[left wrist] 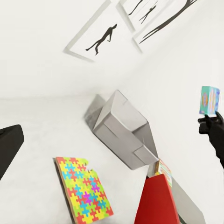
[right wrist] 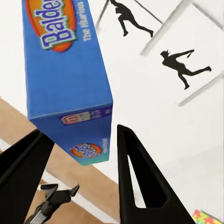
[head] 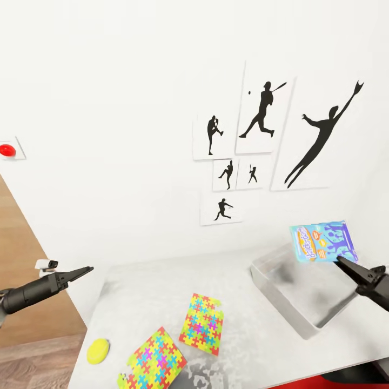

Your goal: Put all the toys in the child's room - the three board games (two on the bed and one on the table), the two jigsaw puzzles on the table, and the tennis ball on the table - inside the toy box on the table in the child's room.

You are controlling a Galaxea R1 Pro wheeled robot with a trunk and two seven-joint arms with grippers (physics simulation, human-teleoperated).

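Hanging above the shallow grey rectangular toy box, the flat blue printed board game box stands nearly upright, long axis running roughly sideways, its lettered face toward the head camera. The right claw has its black fingers spread either side of its lower edge; contact cannot be told. The left claw, fingers wide apart, hovers off the pale grey glossy bench.

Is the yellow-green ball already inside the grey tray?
No, the tennis ball lies on the table, far from the toy box.
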